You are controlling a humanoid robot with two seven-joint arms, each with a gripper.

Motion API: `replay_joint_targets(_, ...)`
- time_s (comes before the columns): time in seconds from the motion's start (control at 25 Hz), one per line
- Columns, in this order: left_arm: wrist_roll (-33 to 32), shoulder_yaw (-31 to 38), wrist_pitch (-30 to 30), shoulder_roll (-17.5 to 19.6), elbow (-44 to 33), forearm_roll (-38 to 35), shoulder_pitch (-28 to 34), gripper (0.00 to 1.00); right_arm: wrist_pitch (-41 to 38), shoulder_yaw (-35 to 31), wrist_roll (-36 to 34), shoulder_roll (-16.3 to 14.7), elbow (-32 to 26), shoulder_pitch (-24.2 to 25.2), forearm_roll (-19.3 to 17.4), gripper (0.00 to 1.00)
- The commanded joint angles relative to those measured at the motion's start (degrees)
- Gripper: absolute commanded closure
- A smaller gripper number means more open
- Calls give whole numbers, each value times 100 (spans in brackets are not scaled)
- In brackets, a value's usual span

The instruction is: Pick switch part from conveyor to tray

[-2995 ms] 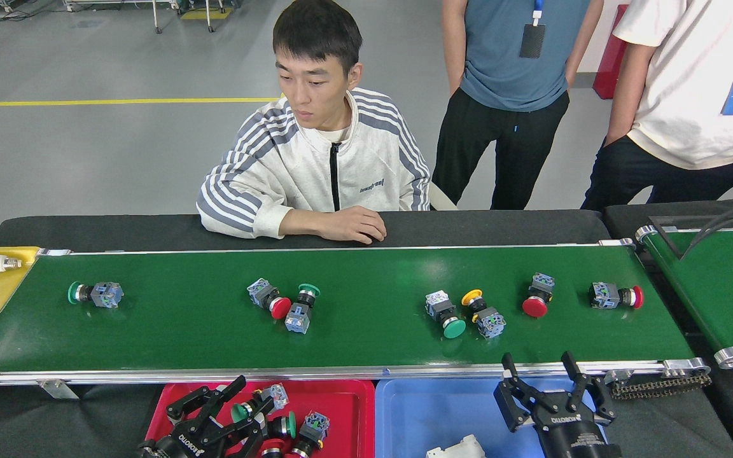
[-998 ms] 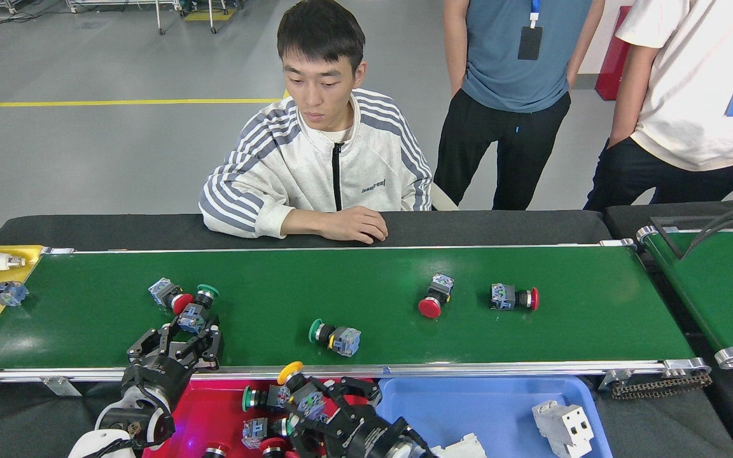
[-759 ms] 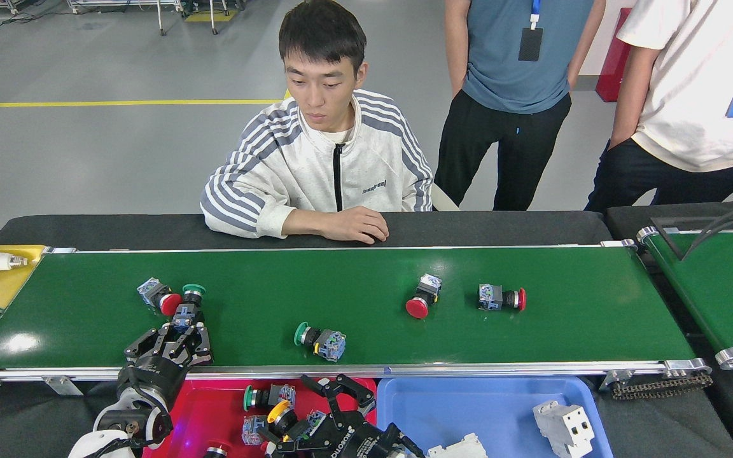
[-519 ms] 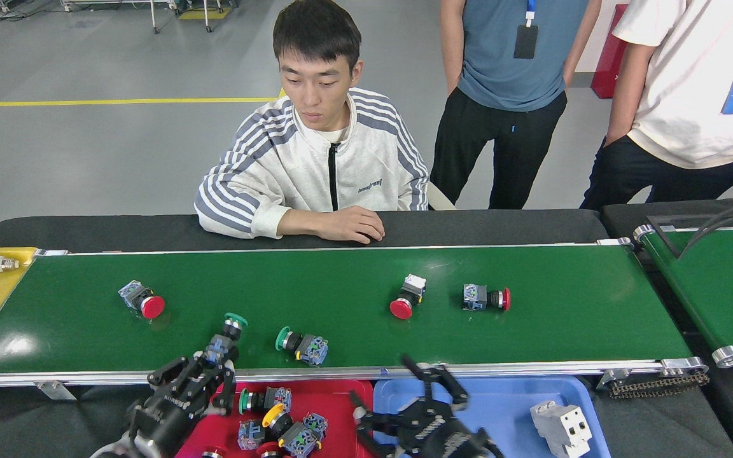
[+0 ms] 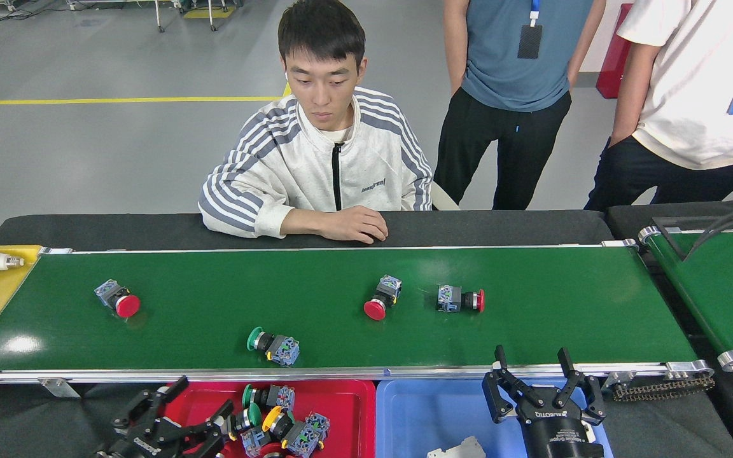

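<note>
Left end effector [image 5: 198, 416] over switch-filled red tray [image 5: 341, 397]

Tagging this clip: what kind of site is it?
Likely a factory-style demo or test floor: a green conveyor carries push-button switch parts, sorting trays, red and blue, sit below it, and the grey floor has a yellow line.

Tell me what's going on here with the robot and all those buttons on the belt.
A two-armed robot is sorting switch parts off the green conveyor into the red tray. Four remain on the belt: one green-capped switch near the front rail and three red-capped ones farther back. The left gripper is over the red tray open, with a green-capped switch lying in the tray beside it. The right gripper hovers open and empty over the blue tray. A seated person watches.
</note>
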Motion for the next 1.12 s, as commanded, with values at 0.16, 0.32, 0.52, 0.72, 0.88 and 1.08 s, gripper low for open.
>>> replay_joint_targets(0.16, 18, 120, 709, 240, 123, 110, -209, 0, -1774, 130, 626, -270, 1054, -1318, -145, 1)
replay_joint_targets(0.32, 10, 6, -187, 240, -62, 110, -86, 0, -2345, 157, 942, -191, 1713, -1819, -215, 1)
replay_joint_targets(0.52, 1, -724, -671, 169, -273, 48, -191, 0, -2415, 420, 942, -103, 2266, -2135, -224, 1)
replay_joint_targets(0.72, -122, -1172, -231, -103, -150, -418, -666, 0, -2389, 710, 898, 407, 3286, -2961, -180, 1)
replay_joint_targets(0.88, -289, -1163, -196, -156, 324, -435, -1105, 0, -2336, 939, 723, 811, 4314, -3673, -171, 1)
replay_joint_targets(1.08, -289, -1137, -196, -138, 1063, -435, -1606, 0, -2038, 1422, 687, 1013, 4842, -3955, -171, 8)
